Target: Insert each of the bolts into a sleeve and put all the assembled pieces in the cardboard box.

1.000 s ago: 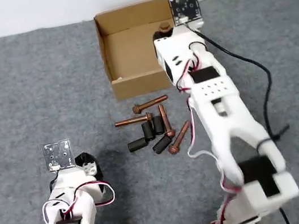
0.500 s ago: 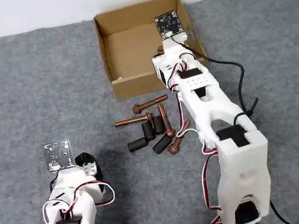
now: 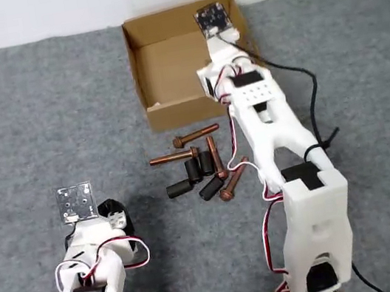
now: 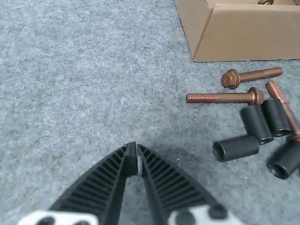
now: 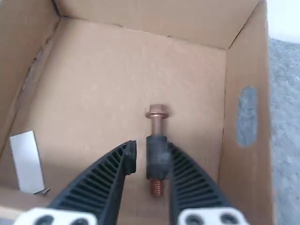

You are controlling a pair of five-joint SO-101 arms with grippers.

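Grey carpet (image 3: 42, 126) covers the table. Inside the cardboard box (image 5: 140, 18), a sleeved bolt (image 5: 157, 152) sits between the right gripper (image 5: 151, 147) fingers, which are slightly parted: it touches one and clears the other. Four loose bolts (image 3: 196, 136) and four sleeves (image 3: 180, 188) lie just outside. The left gripper (image 4: 136, 152) is closed and empty over the carpet.

The cardboard box (image 3: 137, 58) stands at the far side of the mat (image 3: 42, 126). My right gripper (image 5: 151, 152) is over its inside, near its right wall. One bolt in its sleeve (image 5: 157, 161) is in the box, between my right fingers (image 5: 117, 168). Just before the box lie the loose bolts (image 3: 195, 135) and sleeves (image 3: 179, 189) in one group. My left gripper (image 4: 136, 159) is nearer to me, to their left, above the mat.
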